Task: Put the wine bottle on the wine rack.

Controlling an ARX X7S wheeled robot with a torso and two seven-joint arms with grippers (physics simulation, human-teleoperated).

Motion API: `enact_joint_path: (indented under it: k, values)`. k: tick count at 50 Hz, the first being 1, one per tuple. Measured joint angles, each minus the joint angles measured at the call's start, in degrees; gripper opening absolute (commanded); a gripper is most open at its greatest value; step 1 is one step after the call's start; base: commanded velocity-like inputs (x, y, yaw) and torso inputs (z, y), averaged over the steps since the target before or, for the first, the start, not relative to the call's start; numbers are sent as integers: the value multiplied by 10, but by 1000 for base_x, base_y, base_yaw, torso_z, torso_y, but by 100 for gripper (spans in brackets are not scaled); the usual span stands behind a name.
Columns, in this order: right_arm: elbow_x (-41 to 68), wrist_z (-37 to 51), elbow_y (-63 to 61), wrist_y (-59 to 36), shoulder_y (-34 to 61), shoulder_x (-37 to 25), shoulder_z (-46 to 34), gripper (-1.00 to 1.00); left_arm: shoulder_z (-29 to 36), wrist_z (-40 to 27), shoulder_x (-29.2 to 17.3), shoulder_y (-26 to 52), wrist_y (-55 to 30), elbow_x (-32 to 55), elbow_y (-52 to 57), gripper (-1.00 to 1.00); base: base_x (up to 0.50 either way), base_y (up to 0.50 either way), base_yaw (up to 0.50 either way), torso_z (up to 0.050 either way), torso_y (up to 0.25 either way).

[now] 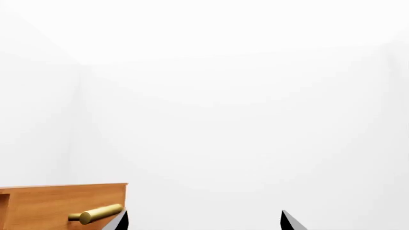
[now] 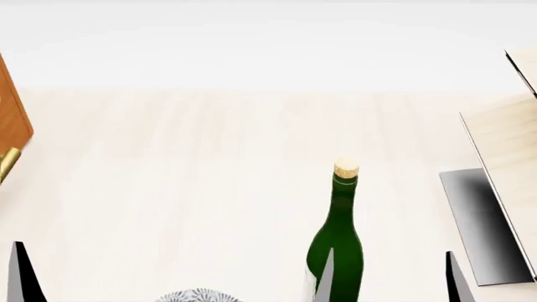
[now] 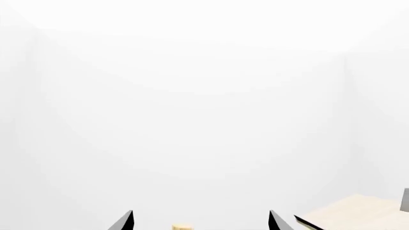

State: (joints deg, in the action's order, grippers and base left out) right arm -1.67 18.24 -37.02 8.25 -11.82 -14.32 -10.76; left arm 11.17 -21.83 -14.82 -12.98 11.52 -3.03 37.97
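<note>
Dark green glass stands nearest: the wine bottle (image 2: 337, 251) rises upright from the pale wooden table (image 2: 185, 189) at the bottom of the head view, its long axis vertical, neck and tan cork pointing straight up; the right gripper (image 2: 388, 277) has its two black fingertips apart, one overlapping the bottle's lower body, the other well to its right, so the bottle seems to sit at or just ahead of the inner finger rather than centred between them; in the right wrist view only the cork shows low between the spread tips, so that arm is plainly the nearer; the left gripper (image 1: 201, 220) is well off to the left beside a brown cabinet (image 1: 64, 203) with a brass handle, its tips also apart, holding nothing; farther off at the right edge lies the wine rack (image 2: 503, 157), pale slanted panels over a dark grey base, right of the bottle and apart from it; the coming move, I judge, needs the right gripper centred on the body before closing.
</note>
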Motion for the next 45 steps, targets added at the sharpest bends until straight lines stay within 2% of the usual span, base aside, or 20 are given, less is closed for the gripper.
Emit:
enact_joint_path:
  k: [45]
  values:
    - [2, 9, 0, -7, 3, -14, -12, 100, 9, -13, -10, 5, -12, 2, 0, 100, 0, -172, 0, 0, 0]
